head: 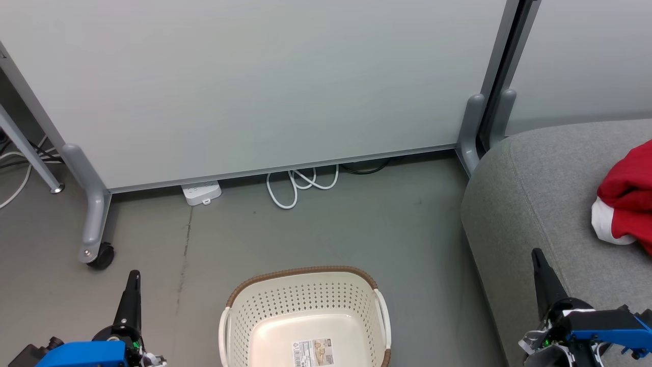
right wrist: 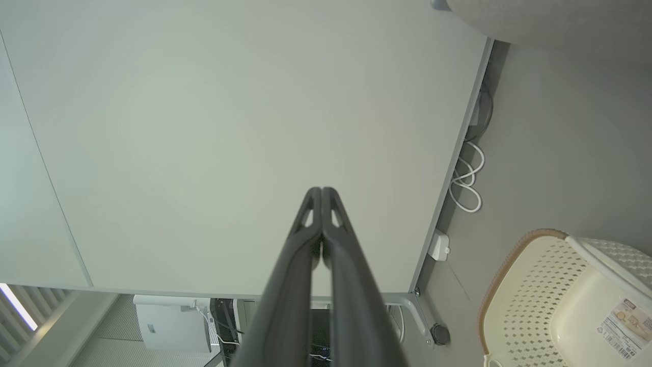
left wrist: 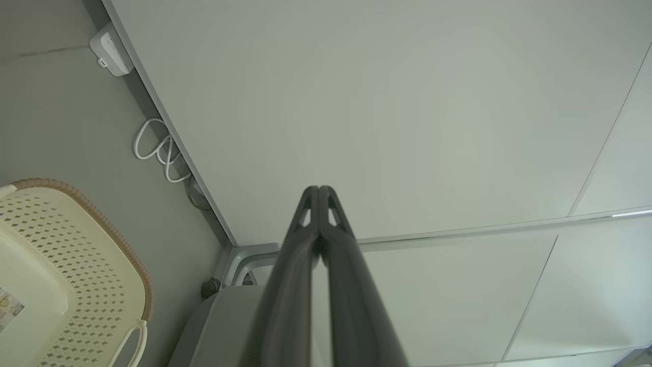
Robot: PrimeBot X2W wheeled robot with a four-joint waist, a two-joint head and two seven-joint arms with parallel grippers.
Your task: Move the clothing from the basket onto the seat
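The red clothing (head: 629,199) lies crumpled on the grey sofa (head: 535,193), at the right edge of the head view, which cuts it off, so its long axis cannot be told. A white band at its lower end faces the sofa's rounded left edge. It sits beyond and to the right of the right gripper (head: 536,255), near but apart from it. That gripper's two dark fingers are pressed together with nothing between them, their tip over the sofa's left edge. The left gripper (head: 133,278) is likewise closed on nothing, pointing up over the grey floor (head: 356,224), well apart from the clothing. Between the two grippers the cream perforated basket (head: 305,293) stands on the floor, its brown rim toward the white partition panel (head: 265,86) and a printed label (head: 312,352) on its bare bottom. Along the panel's foot lie a white power strip (head: 201,192) and a looped white cable (head: 300,186), and a black caster (head: 104,255) stands at its left leg.
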